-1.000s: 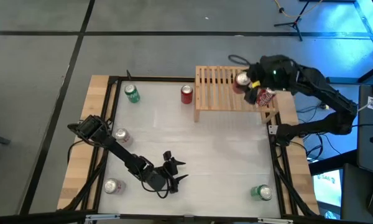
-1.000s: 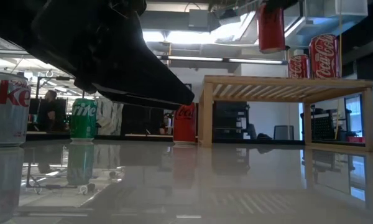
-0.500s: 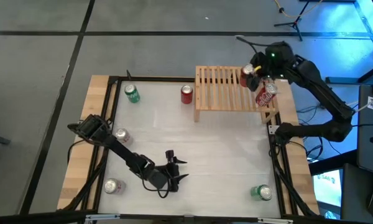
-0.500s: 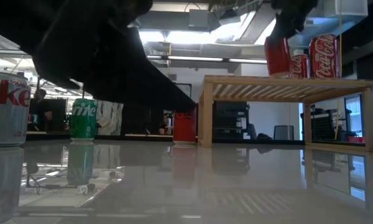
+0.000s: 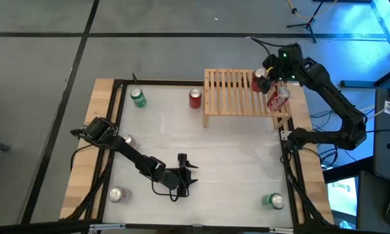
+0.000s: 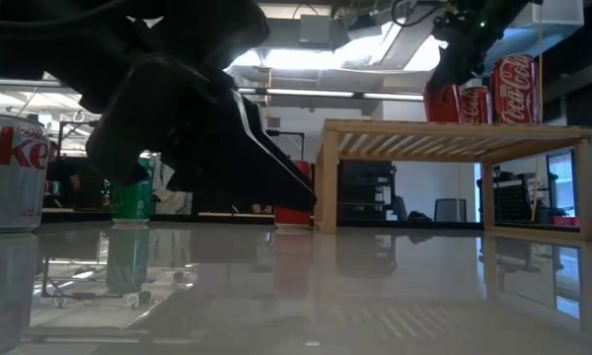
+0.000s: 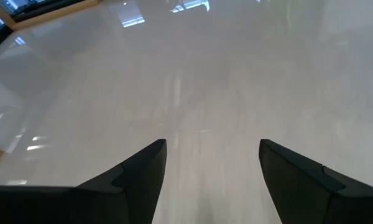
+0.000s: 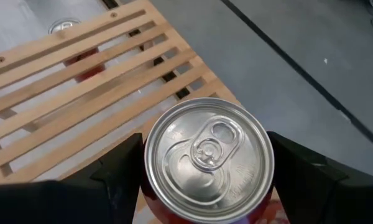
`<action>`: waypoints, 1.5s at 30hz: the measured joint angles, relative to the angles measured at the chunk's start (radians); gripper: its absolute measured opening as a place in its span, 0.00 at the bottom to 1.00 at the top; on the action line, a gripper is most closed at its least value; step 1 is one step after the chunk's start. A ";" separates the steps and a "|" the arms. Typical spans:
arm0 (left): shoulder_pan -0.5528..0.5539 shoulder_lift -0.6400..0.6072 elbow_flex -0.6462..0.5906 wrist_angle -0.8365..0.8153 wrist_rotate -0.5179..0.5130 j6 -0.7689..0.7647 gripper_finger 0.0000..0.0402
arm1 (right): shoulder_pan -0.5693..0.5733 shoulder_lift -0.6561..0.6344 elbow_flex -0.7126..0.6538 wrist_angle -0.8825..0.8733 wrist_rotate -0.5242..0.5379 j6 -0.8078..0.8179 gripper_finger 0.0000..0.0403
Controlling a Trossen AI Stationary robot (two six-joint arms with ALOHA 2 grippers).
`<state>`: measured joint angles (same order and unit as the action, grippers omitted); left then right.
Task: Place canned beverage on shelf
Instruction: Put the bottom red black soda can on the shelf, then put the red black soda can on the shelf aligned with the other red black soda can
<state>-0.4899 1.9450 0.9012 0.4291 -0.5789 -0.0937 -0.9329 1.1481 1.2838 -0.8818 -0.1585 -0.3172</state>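
Observation:
A red cola can (image 8: 208, 155) stands upright over the far right part of the light wooden slatted shelf (image 5: 231, 91), with my right gripper (image 5: 258, 80) shut on it. In the low view the can (image 6: 441, 102) has its base at the level of the slats. Two more red cans (image 6: 516, 89) (image 6: 474, 104) stand on the shelf's right end. My left gripper (image 5: 182, 177) is open and empty above the bare table near its front; its wrist view (image 7: 211, 180) shows only tabletop. My right gripper pinches the red can's wall just below its top rim (image 8: 150, 177) between its two fingers, one on each side (image 8: 121, 171). The fingers come from above, pointing down. The can is upright; whether its base rests on the slats I cannot tell.
On the table stand a red can (image 5: 195, 98) left of the shelf, a green can (image 5: 138, 97) at the far left, two silver cans (image 5: 125, 141) (image 5: 119, 194) along the left side and a green can (image 5: 273, 201) at the near right.
My right gripper has come down with the red can from well above the shelf to slat level; the can tipped on the way and is upright now. My left gripper has gone a little toward the table's right edge.

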 joint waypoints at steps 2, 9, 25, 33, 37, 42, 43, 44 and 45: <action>0.000 0.000 0.000 -0.005 0.000 0.000 0.62 | 0.000 -0.001 -0.010 0.011 -0.001 -0.003 0.70; 0.000 0.000 0.000 -0.010 0.002 -0.006 0.62 | 0.002 -0.001 -0.014 0.026 -0.014 -0.005 0.76; 0.001 0.000 0.000 -0.002 0.002 -0.015 0.62 | 0.003 -0.001 0.063 -0.024 0.050 0.004 0.88; 0.006 -0.010 -0.001 -0.005 0.004 0.033 0.62 | 0.108 -0.032 0.145 -0.097 -0.031 0.086 0.88; 0.008 -0.088 -0.001 -0.035 -0.102 0.083 0.62 | 0.279 -0.066 0.145 -0.096 -0.026 0.169 0.88; 0.057 -0.240 -0.001 -0.130 -0.163 0.164 0.62 | 0.522 -0.096 0.119 -0.077 0.069 0.272 0.88; 0.077 -0.274 -0.001 -0.144 -0.161 0.178 0.62 | 0.569 -0.099 0.104 -0.062 0.088 0.291 0.88; 0.097 -0.306 -0.001 -0.159 -0.161 0.187 0.62 | 0.614 -0.102 0.082 -0.043 0.109 0.309 0.88; 0.121 -0.340 -0.001 -0.176 -0.160 0.203 0.62 | 0.657 -0.103 0.056 -0.023 0.132 0.317 0.88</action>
<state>-0.3687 1.6048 0.9005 0.2527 -0.7390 0.1094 -0.2759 1.0452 1.3394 -0.9045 -0.0264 -0.0002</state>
